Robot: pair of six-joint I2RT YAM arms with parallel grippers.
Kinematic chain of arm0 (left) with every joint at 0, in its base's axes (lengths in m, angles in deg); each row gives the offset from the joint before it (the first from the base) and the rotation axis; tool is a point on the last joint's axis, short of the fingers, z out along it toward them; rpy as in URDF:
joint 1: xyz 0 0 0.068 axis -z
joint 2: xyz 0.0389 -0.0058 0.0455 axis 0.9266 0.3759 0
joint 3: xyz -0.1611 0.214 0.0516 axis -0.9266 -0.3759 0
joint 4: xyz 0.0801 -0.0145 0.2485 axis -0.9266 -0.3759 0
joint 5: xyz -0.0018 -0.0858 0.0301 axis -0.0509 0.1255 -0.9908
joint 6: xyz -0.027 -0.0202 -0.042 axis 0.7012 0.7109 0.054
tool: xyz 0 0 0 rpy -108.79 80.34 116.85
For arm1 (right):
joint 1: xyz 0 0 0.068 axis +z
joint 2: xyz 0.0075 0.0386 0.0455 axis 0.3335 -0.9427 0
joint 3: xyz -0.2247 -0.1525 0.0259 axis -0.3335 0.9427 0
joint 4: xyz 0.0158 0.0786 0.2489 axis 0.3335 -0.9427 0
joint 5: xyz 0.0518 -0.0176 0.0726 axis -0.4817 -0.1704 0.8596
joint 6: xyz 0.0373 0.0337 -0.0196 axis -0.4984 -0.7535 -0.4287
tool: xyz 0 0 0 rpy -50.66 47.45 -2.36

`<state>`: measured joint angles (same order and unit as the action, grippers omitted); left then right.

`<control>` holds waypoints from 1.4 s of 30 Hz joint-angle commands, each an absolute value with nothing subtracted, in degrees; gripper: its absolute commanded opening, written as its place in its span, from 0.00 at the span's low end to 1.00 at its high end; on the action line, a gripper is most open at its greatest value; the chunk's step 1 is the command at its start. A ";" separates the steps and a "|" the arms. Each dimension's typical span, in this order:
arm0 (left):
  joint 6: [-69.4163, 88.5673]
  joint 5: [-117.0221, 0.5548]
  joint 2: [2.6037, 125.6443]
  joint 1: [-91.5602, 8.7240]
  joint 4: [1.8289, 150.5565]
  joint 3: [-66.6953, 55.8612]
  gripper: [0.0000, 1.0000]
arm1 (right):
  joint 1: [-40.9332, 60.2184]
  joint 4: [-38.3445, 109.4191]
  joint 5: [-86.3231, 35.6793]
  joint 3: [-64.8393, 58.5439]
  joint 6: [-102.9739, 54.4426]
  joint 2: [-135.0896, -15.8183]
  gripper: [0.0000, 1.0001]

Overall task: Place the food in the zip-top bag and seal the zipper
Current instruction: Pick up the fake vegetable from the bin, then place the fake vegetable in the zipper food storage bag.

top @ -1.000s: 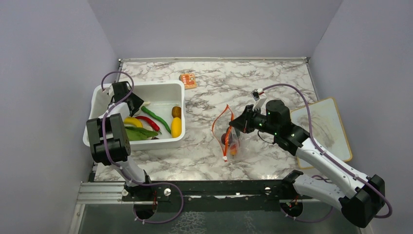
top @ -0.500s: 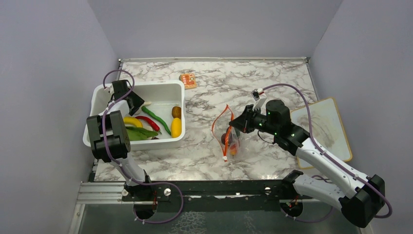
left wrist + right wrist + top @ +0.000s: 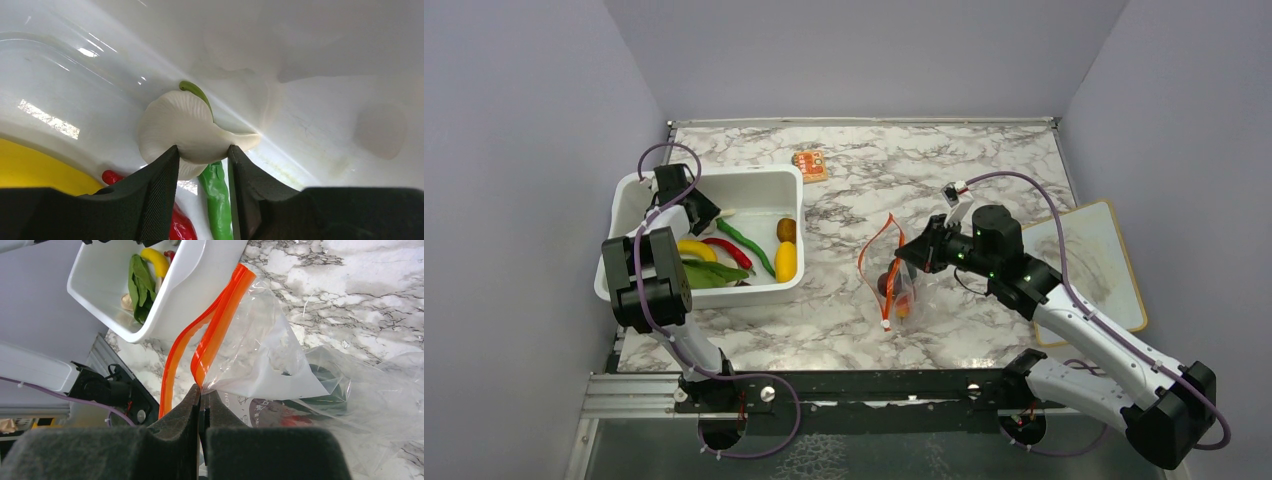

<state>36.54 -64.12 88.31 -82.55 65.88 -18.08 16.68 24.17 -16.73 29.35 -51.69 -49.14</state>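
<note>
My left gripper (image 3: 707, 212) is inside the white tub (image 3: 714, 176), shut on a white mushroom-like toy food (image 3: 185, 127). A green chilli (image 3: 219, 200), a red chilli (image 3: 177, 225) and a yellow banana (image 3: 30, 170) lie below it. The tub also holds a brown lump (image 3: 785, 229), a yellow piece (image 3: 785, 260) and a green leaf (image 3: 709, 273). My right gripper (image 3: 201, 392) is shut on the orange-red zipper (image 3: 220, 320) of the clear zip-top bag (image 3: 260, 355), holding its mouth up. Red and orange food (image 3: 890, 283) sits inside the bag (image 3: 904, 290).
A small orange packet (image 3: 810, 164) lies behind the tub. A white board (image 3: 1089, 265) lies at the right edge of the marble table (image 3: 984, 170). Grey walls close in the left, back and right sides.
The left arm has shifted very slightly over the tub. The right gripper and the bag have stayed still.
</note>
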 commanded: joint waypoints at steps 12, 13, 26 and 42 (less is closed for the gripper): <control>34.97 -61.98 75.02 -82.60 62.73 -23.55 0.30 | 16.99 26.56 -14.76 28.93 -53.75 -48.41 0.01; 34.77 -61.70 73.67 -82.54 62.69 -24.17 0.30 | 16.97 26.75 -14.58 29.11 -53.89 -48.52 0.01; 30.07 -50.81 58.65 -81.65 55.38 -24.57 0.31 | 16.99 24.72 -16.72 27.70 -53.13 -48.86 0.01; 28.07 -33.45 52.17 -67.99 46.41 -13.99 0.34 | 16.96 22.71 -19.71 23.69 -50.85 -51.32 0.01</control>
<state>28.72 -40.91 54.56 -70.86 48.57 -16.77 16.68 23.05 -16.89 26.60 -52.67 -50.97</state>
